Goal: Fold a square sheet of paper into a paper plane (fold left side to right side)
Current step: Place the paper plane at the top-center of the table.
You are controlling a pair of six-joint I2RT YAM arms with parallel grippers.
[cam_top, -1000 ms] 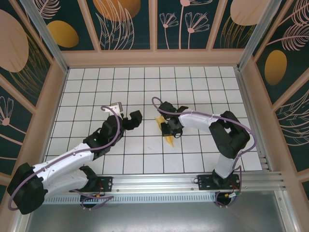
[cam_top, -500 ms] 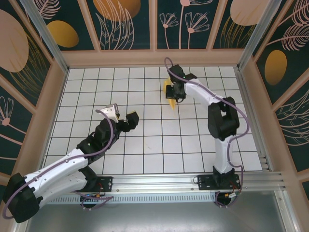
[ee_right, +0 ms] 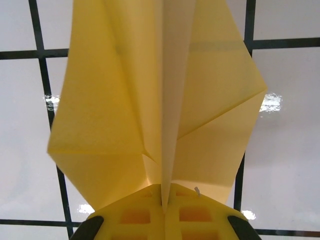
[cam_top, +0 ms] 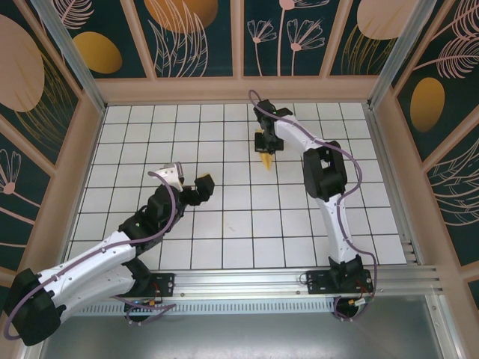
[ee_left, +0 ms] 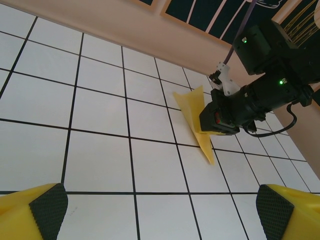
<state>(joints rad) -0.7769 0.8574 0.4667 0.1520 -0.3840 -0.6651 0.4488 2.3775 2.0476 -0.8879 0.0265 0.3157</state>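
Observation:
The paper plane (cam_top: 266,158) is a slim yellow dart held above the far middle tiles, nose toward the near edge. My right gripper (cam_top: 263,142) is shut on its middle. In the right wrist view the yellow fingers (ee_right: 130,217) press together on the plane's centre keel (ee_right: 162,100), and the wings spread to both sides. My left gripper (cam_top: 192,178) hovers over the left-middle tiles, well apart from the plane, open with nothing in it. The left wrist view has its two pads (ee_left: 47,210) far apart, with the plane (ee_left: 196,112) and the right gripper (ee_left: 227,117) beyond them.
White grid tiles (cam_top: 224,224) cover the table. A tan frame and patterned walls (cam_top: 232,88) run close behind the right gripper. The right arm (cam_top: 322,172) stretches across the right half of the table.
The right arm has carried the plane from the middle of the table to the far tiles near the back wall. The left gripper has drawn back slightly toward the left.

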